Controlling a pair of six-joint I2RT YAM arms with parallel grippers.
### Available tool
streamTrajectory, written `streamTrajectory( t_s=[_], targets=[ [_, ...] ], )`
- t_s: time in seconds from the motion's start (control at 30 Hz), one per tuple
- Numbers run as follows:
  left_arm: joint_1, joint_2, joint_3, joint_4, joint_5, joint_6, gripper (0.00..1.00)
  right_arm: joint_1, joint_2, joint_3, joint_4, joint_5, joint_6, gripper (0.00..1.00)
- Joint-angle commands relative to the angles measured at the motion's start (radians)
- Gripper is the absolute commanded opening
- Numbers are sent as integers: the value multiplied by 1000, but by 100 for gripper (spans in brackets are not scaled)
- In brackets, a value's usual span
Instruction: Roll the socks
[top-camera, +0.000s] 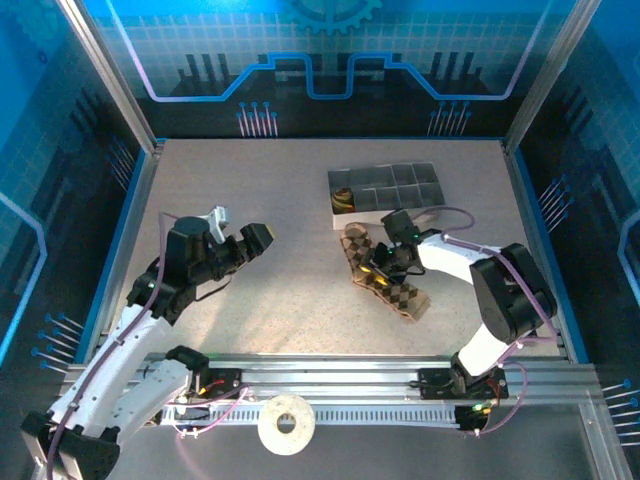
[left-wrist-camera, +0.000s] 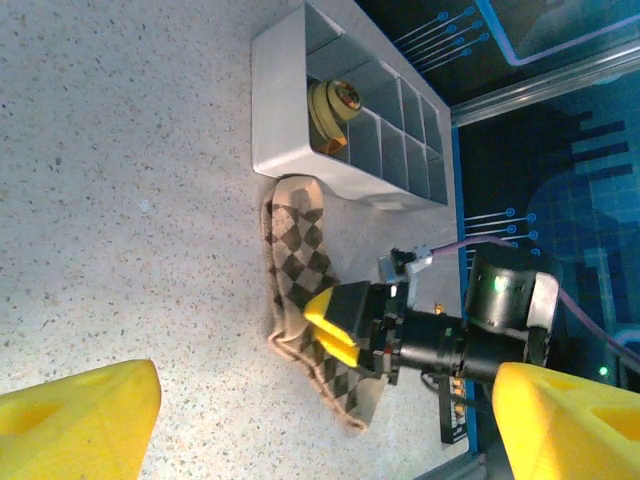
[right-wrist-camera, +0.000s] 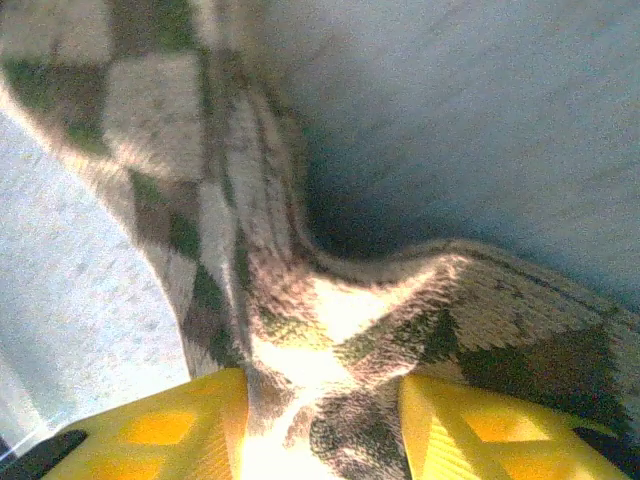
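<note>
Beside the compartment tray (left-wrist-camera: 270, 110), the diamond-check sock (left-wrist-camera: 300, 250) is being reached for by the right tool (right-wrist-camera: 320, 420); the left tool's (top-camera: 238, 228) jaws are being held apart. Rolling is likely being started: closing the right jaws on the sock is being called for.

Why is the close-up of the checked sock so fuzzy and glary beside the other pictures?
Right wrist: the brown and tan diamond-check sock lies almost against the lens, so it blurs, with a washed-out bright patch at the right gripper's yellow fingers. Left wrist: sock sharp, left gripper's yellow fingers soft. Top external: even, blue-tinted light.
</note>
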Motion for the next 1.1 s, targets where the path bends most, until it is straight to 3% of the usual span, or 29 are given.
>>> streamTrajectory(
  t_s=[0.0,0.2,0.47,0.63,0.8,1.0,1.07],
  targets=[
    [-6,-33,-25,-49,-27,-23,87,149,83,-66,92,10,254,47],
    [-5,-64,-28,-86,-35,-21,87,277,240,129,140,23,430,52],
    [-3,-71,-37,-133,-37,-32,87,240,454,361,288,83,605,57],
    [-3,-61,-65,-159,-34,-74,87,227,417,398,351,66,612,68],
    [-2,1,-116,-125,-33,-161,87,217,221,401,171,61,350,78],
    [5,261,-103,-11,16,-249,84,171,47,364,-147,136,-216,78],
    [7,363,-71,-3,22,-258,83,143,46,344,-222,94,-350,78]
  ],
)
